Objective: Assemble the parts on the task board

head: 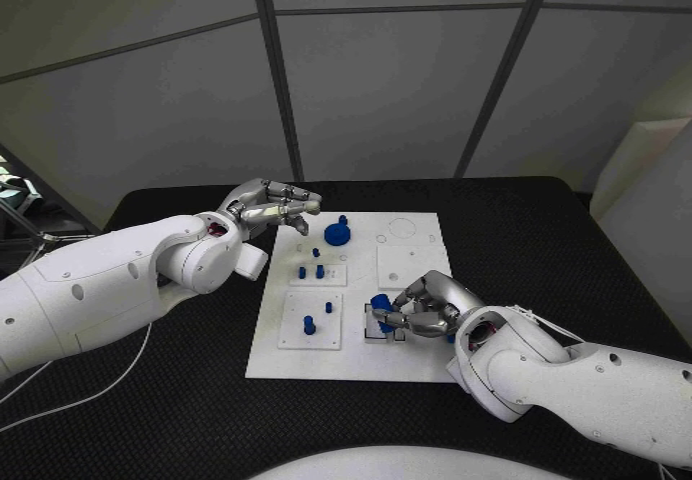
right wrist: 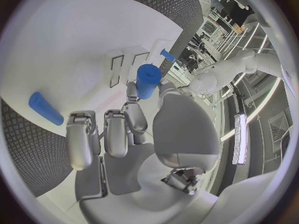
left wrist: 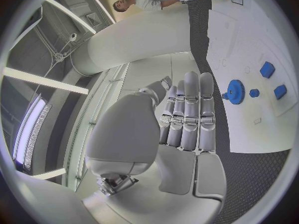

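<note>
Head view: task board [head: 411, 355] mid-table carries one blue gear [head: 336, 234] and five small pegs. Left wrist view: left hand [left wrist: 187, 117] empty, fingers straight. Right wrist view: right hand [right wrist: 140, 124] pinches one blue cylinder [right wrist: 148, 80] over the board.

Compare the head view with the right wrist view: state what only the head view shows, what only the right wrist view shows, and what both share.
Only the head view shows the left hand hovering by the far left corner of the board, holding nothing, and the blue gear standing near it.

Only the right wrist view shows the whole of a loose blue bar lying on the board beside the right hand's fingers.

Both show the white task board, the right hand and the blue cylinder it pinches over the board.
</note>
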Controlling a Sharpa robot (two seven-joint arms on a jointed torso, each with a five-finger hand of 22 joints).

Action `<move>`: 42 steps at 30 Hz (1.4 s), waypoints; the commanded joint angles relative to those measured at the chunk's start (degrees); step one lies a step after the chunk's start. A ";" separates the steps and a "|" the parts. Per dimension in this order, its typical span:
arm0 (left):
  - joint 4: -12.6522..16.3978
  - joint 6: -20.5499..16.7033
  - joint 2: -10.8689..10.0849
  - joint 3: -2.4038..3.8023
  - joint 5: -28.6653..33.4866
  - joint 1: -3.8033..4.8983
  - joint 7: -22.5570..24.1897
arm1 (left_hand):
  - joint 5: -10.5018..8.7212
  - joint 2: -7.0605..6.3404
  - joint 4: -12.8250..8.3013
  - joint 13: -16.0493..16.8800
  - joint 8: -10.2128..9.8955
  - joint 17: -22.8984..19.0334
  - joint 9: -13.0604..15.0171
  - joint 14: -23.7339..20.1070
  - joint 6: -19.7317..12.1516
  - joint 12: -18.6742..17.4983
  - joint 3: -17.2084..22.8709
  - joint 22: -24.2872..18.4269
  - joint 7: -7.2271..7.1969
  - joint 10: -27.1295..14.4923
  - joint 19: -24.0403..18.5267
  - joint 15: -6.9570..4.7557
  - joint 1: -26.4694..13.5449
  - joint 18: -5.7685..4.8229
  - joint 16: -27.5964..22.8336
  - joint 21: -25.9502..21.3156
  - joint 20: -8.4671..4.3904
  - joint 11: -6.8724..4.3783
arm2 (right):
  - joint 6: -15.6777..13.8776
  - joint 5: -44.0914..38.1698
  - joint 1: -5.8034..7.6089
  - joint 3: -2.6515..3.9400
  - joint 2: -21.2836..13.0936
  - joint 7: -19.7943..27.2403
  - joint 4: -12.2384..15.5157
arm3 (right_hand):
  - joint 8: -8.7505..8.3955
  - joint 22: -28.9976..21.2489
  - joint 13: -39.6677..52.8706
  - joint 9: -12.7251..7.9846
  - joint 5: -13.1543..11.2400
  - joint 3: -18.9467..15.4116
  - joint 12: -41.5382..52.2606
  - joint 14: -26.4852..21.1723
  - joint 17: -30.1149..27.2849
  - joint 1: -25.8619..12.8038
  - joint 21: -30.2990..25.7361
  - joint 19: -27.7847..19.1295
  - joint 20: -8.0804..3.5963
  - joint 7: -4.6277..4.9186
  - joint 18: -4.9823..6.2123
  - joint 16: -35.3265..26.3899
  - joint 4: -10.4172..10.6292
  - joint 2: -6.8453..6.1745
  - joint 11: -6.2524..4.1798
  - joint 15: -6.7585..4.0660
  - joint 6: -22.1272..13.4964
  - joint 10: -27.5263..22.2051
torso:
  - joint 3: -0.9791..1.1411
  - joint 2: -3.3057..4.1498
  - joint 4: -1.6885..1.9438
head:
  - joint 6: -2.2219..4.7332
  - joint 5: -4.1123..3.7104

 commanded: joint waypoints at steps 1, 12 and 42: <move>0.19 0.66 -0.01 0.04 0.23 0.09 0.19 | 0.36 0.52 -0.33 0.07 -0.37 -0.06 -0.01 -0.34 0.11 -0.12 -0.12 -0.07 0.41 -0.11 0.21 0.08 0.01 -0.31 -0.39 -0.31 0.11 0.19 | 2.88 -0.12 0.10 0.04 0.41 -2.46 -0.48 | 0.58 15.09 -0.11 0.53 -0.31 -0.37 -0.32 3.18 1.02 -0.87 0.19 5.83 -0.49 -1.24 -0.86 -0.19 -0.11 -0.04 -0.58 -0.49 1.83 -0.18 | -0.02 -0.01 -0.02 | -0.07 0.13; 0.32 0.69 -0.12 0.04 0.23 0.09 0.16 | 0.36 0.52 -0.33 0.07 -0.37 -0.06 -0.01 -0.34 0.11 -0.12 -0.12 -0.07 0.41 -0.11 0.21 0.08 0.01 -0.31 -0.39 -0.31 0.11 0.19 | 3.70 -1.32 0.10 0.05 1.60 -4.66 -1.61 | 1.14 15.09 -0.22 2.62 -6.05 -1.01 -0.89 3.15 0.93 -3.90 0.19 5.83 -0.95 -1.83 -0.86 -0.35 -0.19 -0.70 -1.09 -0.95 3.18 -0.17 | 0.02 -0.06 -0.05 | -0.21 0.38; 0.10 0.77 -0.02 0.04 0.23 0.09 0.16 | 0.36 0.52 -0.33 0.07 -0.37 -0.06 -0.01 -0.34 0.11 -0.12 -0.12 -0.07 0.41 -0.11 0.21 0.08 0.01 -0.31 -0.39 -0.31 0.11 0.19 | 1.41 -2.82 0.09 0.04 1.02 0.58 -0.81 | -0.27 15.09 0.79 8.43 -13.96 -5.87 -1.31 3.44 2.34 3.45 0.19 5.83 -0.93 -1.69 -0.86 0.08 -2.83 0.25 -0.97 -0.89 2.58 0.02 | 0.09 -0.11 -0.22 | -0.12 0.56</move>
